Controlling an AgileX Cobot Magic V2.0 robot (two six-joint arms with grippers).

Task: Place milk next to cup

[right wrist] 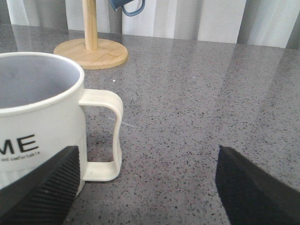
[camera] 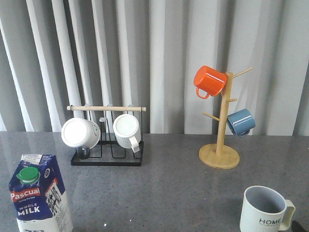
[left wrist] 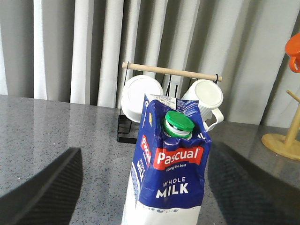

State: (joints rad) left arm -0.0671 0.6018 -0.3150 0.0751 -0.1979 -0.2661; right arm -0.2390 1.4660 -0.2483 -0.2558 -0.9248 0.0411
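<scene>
Standing far left of the cup [camera: 264, 210], the milk [camera: 39, 198] still had to cross the table [camera: 164, 193]. Left gripper [left wrist: 140, 187] fingers sat wide on both sides of it, ready to squeeze. Right gripper [right wrist: 145, 187] was wide too, holding nothing, beside the cup.

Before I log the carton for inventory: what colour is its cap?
Green; the milk carton's round cap shows best in the left wrist view.
</scene>
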